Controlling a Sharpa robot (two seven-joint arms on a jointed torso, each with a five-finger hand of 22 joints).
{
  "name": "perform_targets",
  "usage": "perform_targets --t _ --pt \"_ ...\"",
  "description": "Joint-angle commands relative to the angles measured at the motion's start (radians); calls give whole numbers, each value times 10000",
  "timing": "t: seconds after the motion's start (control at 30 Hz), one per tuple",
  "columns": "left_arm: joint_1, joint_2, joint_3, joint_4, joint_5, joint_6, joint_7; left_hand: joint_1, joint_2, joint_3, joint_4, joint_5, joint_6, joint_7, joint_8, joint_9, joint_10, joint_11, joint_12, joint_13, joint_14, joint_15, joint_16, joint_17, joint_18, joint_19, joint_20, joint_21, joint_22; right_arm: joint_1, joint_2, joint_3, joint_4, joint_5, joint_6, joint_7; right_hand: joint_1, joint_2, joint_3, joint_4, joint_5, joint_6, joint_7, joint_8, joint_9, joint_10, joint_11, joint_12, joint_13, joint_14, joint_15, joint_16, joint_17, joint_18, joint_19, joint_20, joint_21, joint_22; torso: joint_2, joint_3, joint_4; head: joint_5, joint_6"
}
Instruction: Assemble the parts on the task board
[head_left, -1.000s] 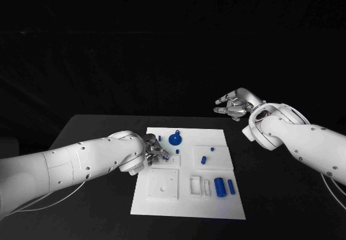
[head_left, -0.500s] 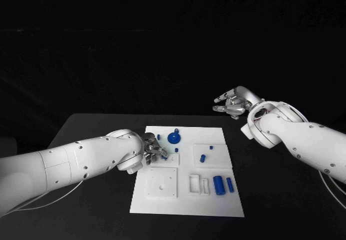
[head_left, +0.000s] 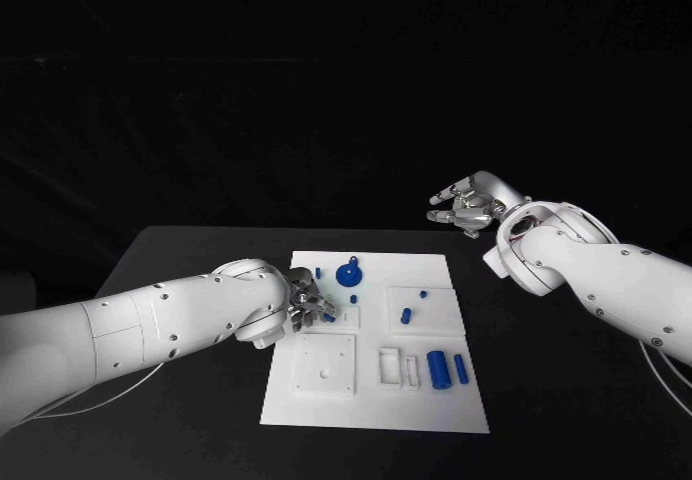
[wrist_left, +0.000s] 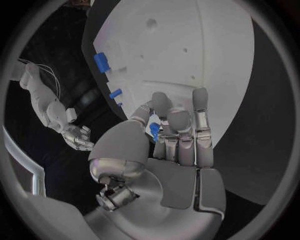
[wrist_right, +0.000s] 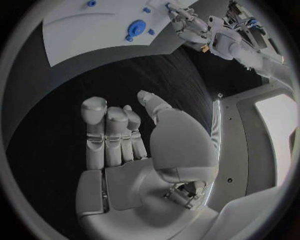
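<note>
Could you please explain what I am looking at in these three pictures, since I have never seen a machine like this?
This is a robot with two white arms, each ending in a silver hand. One picture looks down from its head; the two round ones come from cameras at its wrists.

On the black table lies a white task board with small blue parts, such as a round blue piece and a blue cylinder.

The left hand is over the board; its wrist view shows a small blue part pinched between its fingers. The right hand is raised beyond the board, fingers apart, holding nothing.
</note>
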Motion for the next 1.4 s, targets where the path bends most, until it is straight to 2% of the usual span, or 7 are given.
perform_targets --t 0.03,0.27,0.43,0.8,1.13,1.23,1.4 --pt "-58 21 -41 19 -212 433 -200 208 226 -63 -11 -55 2270 -1278 -3 3972 357 -153 24 -12 -23 -4 58 -11 90 63 -1 -50 12 4 -14 6 17 2 30 -2 -84 -10 16 22 15 84 6 -53 -12 -16 -38 24 -12 32 14 -1 10 143 536 37 9 782 2 2 -9 -4 1" --pt "-58 60 -41 21 -341 430 -208 276 240 -174 0 -140 2258 -1272 -10 3951 356 -149 12 -38 -28 5 49 -43 126 112 32 -173 119 4 -17 6 21 2 31 -7 -84 -17 26 29 38 95 3 -57 -14 -22 -42 17 -17 27 13 -12 4 140 535 33 7 782 4 -4 14 -12 14" --pt "-58 69 -41 31 -422 285 -184 335 265 -165 -20 -144 2246 -1272 -11 3944 358 -150 -3 -58 -20 3 35 -64 124 130 28 -211 150 4 -8 6 22 3 30 -7 -84 -17 26 29 38 95 3 -57 -14 -22 -42 17 -17 27 13 -12 4 140 535 33 7 782 1 -3 -2 -6 23" --pt "-59 -125 -37 354 -334 -454 59 327 293 13 -214 76 2261 -1269 -7 3906 358 -151 14 -93 -9 -1 52 -103 116 186 12 -334 290 3 -17 6 12 6 23 -2 -87 -25 32 38 58 102 2 -57 -14 -13 -43 28 -9 34 11 0 18 137 536 31 11 783 5 -11 4 -19 36" --pt "-55 -289 -34 714 -212 -1249 306 268 304 125 -272 76 2262 -1272 -8 3875 357 -164 7 -120 5 -10 59 -137 101 251 -15 -446 401 2 -15 6 -1 6 10 -3 -87 -25 32 38 58 102 2 -57 -14 -13 -43 28 -9 34 11 0 18 137 536 31 11 783 -9 -4 15 -20 48" --pt "-55 -308 -33 764 -207 -1372 344 260 313 146 -260 75 2261 -1272 -10 3866 356 -168 6 -127 12 -16 56 -149 87 266 -32 -468 427 2 -14 6 -3 6 9 -4 -87 -25 32 38 58 102 2 -57 -14 -13 -43 28 -9 34 11 0 18 137 536 31 11 783 -4 -12 12 -15 56" --pt "-55 -313 -32 777 -217 -1476 371 255 308 172 -249 46 2261 -1273 -8 3857 357 -172 7 -137 14 -22 53 -166 62 286 -54 -507 470 1 -8 6 -7 6 27 -15 -97 -28 23 55 73 91 5 -57 -14 -2 -41 43 1 39 10 10 31 137 541 29 39 789 -5 -1 4 -2 72"
